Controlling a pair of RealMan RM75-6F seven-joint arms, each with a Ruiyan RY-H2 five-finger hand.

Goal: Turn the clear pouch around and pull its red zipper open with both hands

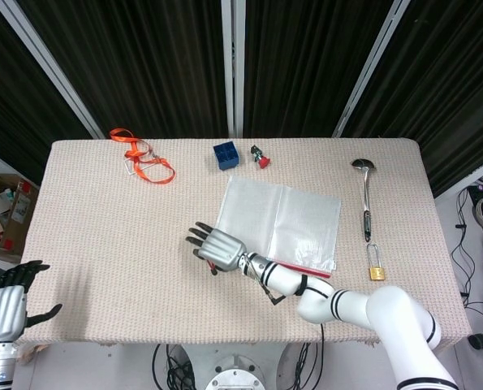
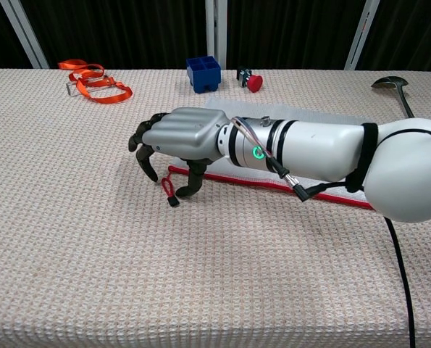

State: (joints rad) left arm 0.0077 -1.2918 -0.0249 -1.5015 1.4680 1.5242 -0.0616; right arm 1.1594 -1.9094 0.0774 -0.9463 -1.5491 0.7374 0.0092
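Observation:
The clear pouch point(image 1: 280, 222) lies flat at mid-table, its red zipper point(image 2: 273, 186) along the near edge. A red pull cord with a black tip point(image 2: 169, 191) trails off the zipper's left end. My right hand point(image 2: 177, 138) hovers over that corner, fingers curved downward and apart, with the thumb point(image 2: 194, 180) just beside the cord. I cannot see a firm pinch on the cord. In the head view the right hand point(image 1: 215, 248) covers the cord. My left hand point(image 1: 6, 303) hangs off the table's near left corner with its fingers spread, holding nothing.
Along the far edge lie an orange lanyard point(image 1: 141, 159), a blue box point(image 1: 226, 154) and a small red-capped part point(image 1: 261, 158). A metal ladle point(image 1: 366, 199) and a brass padlock point(image 1: 377, 269) sit to the right of the pouch.

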